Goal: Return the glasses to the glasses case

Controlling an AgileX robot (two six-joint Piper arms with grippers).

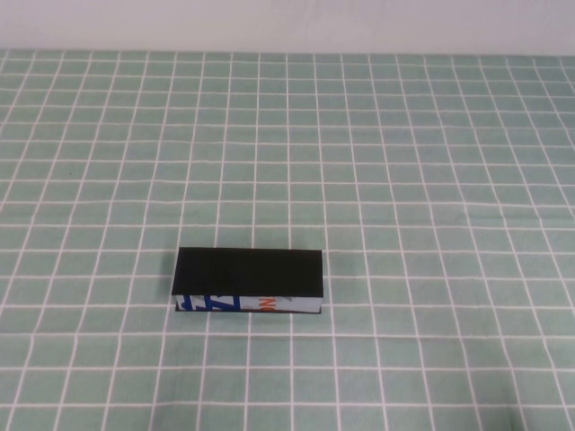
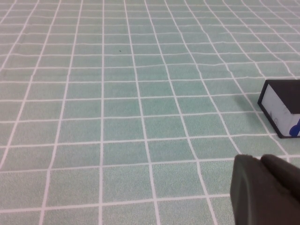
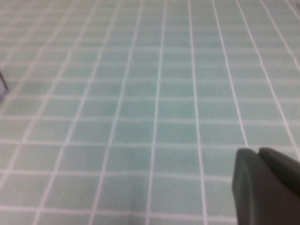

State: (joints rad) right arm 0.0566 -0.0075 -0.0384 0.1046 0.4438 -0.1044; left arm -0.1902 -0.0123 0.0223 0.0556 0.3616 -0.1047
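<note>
Sitting shut on the checked green desk [image 1: 431, 180] is the glasses case [image 1: 249, 281] (printed edge facing the robot). Left hand [image 2: 267, 190] and right hand [image 3: 267, 185] hover low nearby; both are shut and empty.

The glasses case [image 1: 249, 281] lies lid-down and closed, so its inside is hidden. In the left wrist view the case [image 2: 282, 108] is cut off by the right edge. The left claw [image 2: 265, 192] is cropped at the lower right corner, and so is the right claw [image 3: 267, 187]; in the high view neither appears
</note>
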